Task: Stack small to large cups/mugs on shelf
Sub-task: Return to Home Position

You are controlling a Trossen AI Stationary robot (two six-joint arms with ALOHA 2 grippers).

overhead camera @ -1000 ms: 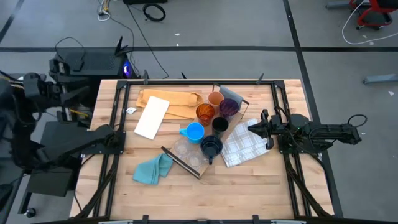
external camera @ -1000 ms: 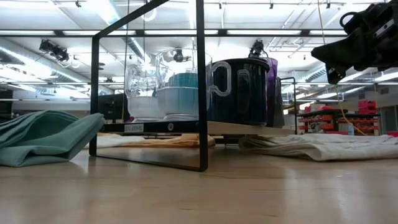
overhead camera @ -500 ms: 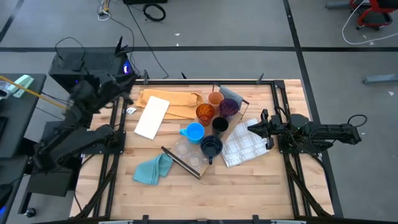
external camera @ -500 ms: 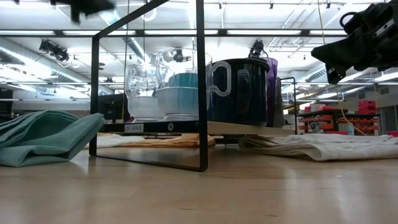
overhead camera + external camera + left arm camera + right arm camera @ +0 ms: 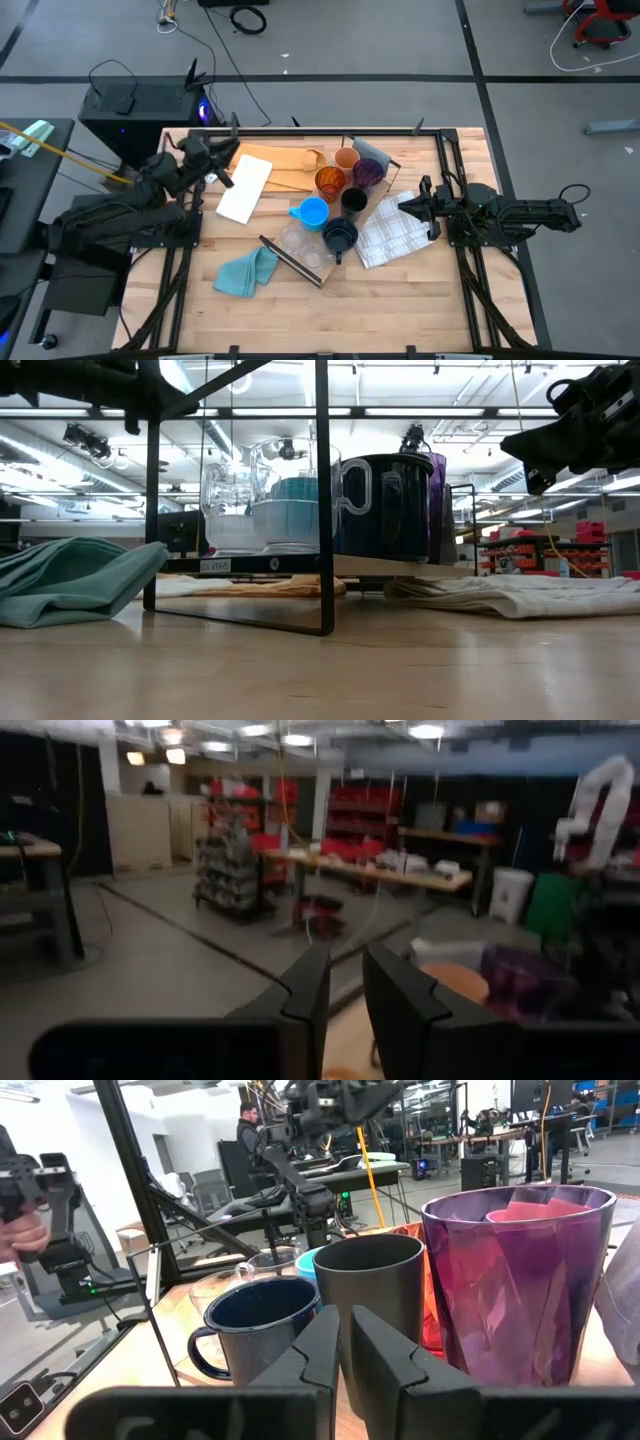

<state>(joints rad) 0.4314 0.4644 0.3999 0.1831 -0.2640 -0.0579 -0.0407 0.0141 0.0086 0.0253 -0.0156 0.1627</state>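
Light wood makes the table [image 5: 400,310], and on it the shelf [image 5: 400,567] lies slanted across the middle. All the cups stand on the shelf in two close rows.

The right gripper [image 5: 408,207] hovers just beside these rows, over the white checked cloth [image 5: 395,238]. Its fingers are almost together, with nothing between them. The left gripper [image 5: 222,158] hangs well apart from the shelf, at the edge of the orange-tan folded cloth [image 5: 285,165]. Its fingers also leave only a narrow gap and carry nothing.

We judge the purple tumbler [image 5: 515,1280] and the dark mug [image 5: 339,237] to be the heavier, stiff pieces. The mug is best taken at the rim, away from its handle. The light blue mug [image 5: 313,212], black cup [image 5: 353,201], amber translucent cup [image 5: 330,181] and tan cup [image 5: 346,158] look lighter. The clear cups [image 5: 295,240] seem thin, smooth and slippery, so they need a gentle hold on the wall.
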